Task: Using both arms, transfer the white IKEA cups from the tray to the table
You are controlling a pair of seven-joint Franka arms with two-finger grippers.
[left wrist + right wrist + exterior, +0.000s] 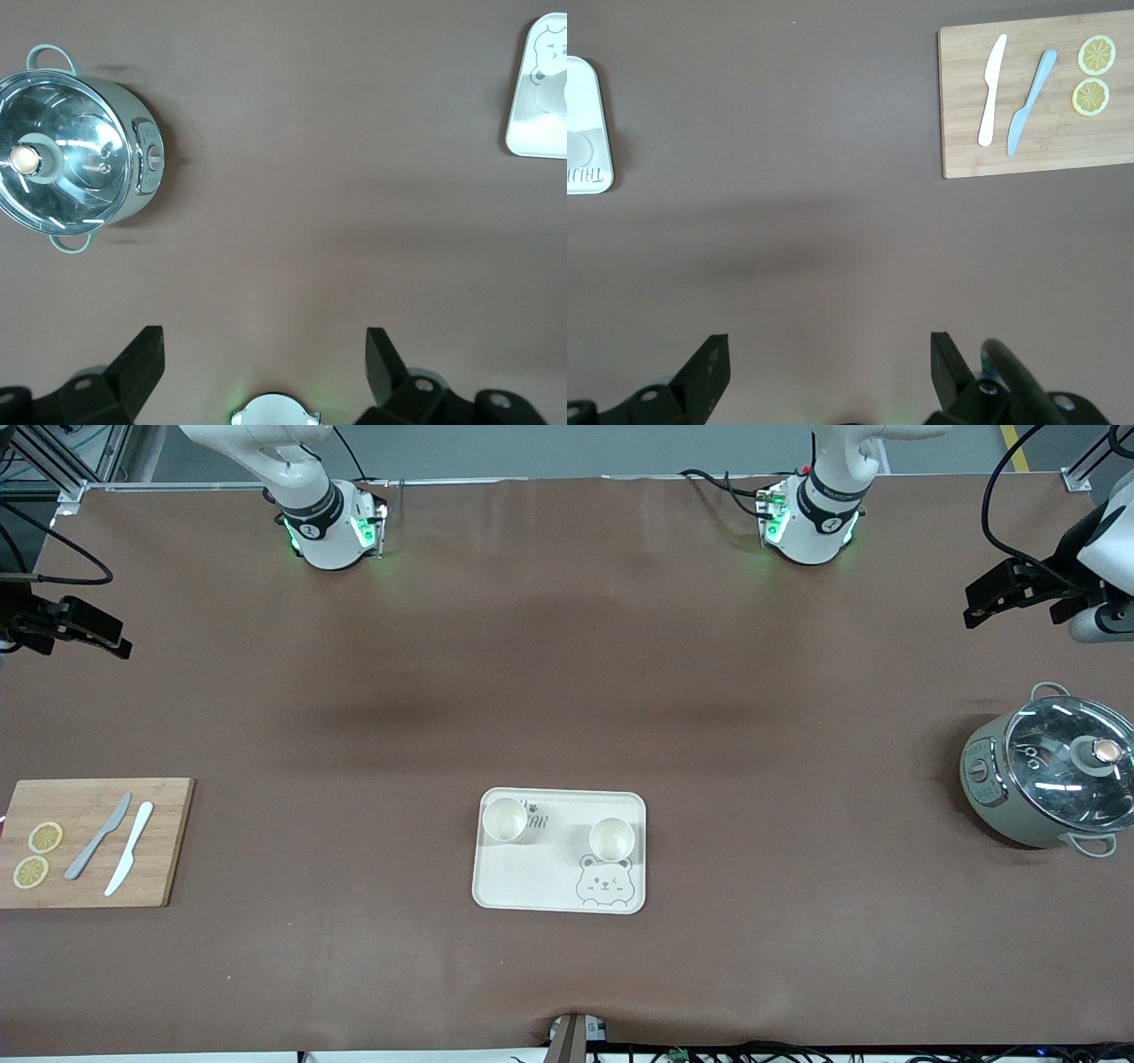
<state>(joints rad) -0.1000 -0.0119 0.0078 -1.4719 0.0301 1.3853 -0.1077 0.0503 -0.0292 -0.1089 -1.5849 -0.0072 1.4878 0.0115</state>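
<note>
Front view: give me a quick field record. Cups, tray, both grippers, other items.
cups: two small cream-white handleless cups, upright on the tray, apart
tray: cream bear-print rectangular tray, mid-table
left gripper: open, empty, over bare table at its end, waiting
right gripper: open, empty, at its end
other: grey-green glass-lidded pot; bamboo cutting board with two knives, two lemon slices

2 cups (505, 818) (611, 839) stand apart on tray (523, 886), mid-table. Cutting board (168, 841) with 2 knives (98, 836) (129, 849) and 2 lemon slices (45, 837) (30, 872) lies toward right arm's end; pot (1045, 778) toward left arm's end.
</note>
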